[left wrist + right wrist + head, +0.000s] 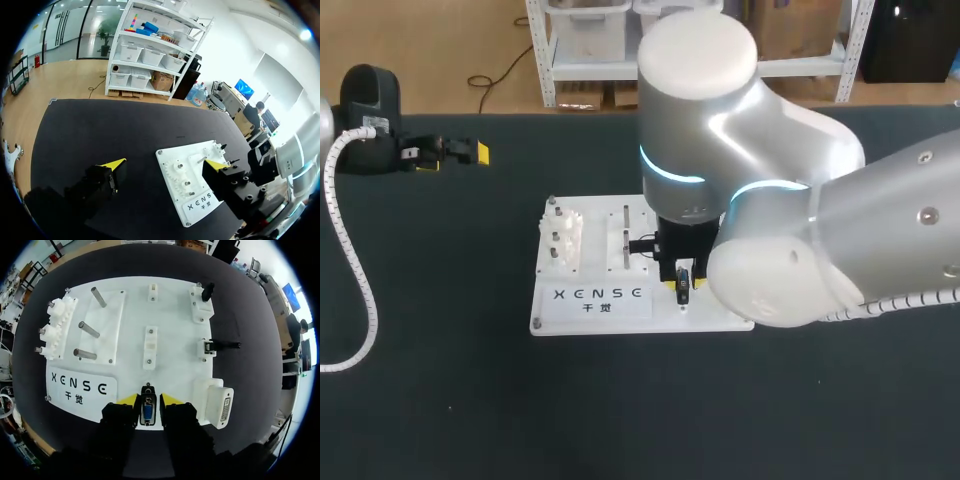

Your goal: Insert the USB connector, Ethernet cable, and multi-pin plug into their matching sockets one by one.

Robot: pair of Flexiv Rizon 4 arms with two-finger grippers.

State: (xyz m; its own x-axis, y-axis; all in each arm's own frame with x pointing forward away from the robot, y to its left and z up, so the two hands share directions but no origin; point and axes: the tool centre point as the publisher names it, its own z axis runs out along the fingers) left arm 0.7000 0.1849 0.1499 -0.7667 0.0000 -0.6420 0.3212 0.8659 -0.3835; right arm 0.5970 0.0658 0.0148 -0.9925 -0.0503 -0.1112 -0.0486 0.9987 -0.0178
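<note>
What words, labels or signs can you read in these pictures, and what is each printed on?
"XENSE": on the label at the near-left corner of the white board.
"千觉": just beneath it, on the same label.
A small white sticker on the left arm: too small to read.
The multi-pin plug in the right gripper: no readable print.

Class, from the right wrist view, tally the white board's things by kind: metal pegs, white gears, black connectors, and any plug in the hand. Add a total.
Metal pegs: 3
White gears: 3
Black connectors: 2
Multi-pin plug in the right hand: 1
Total: 9
</note>
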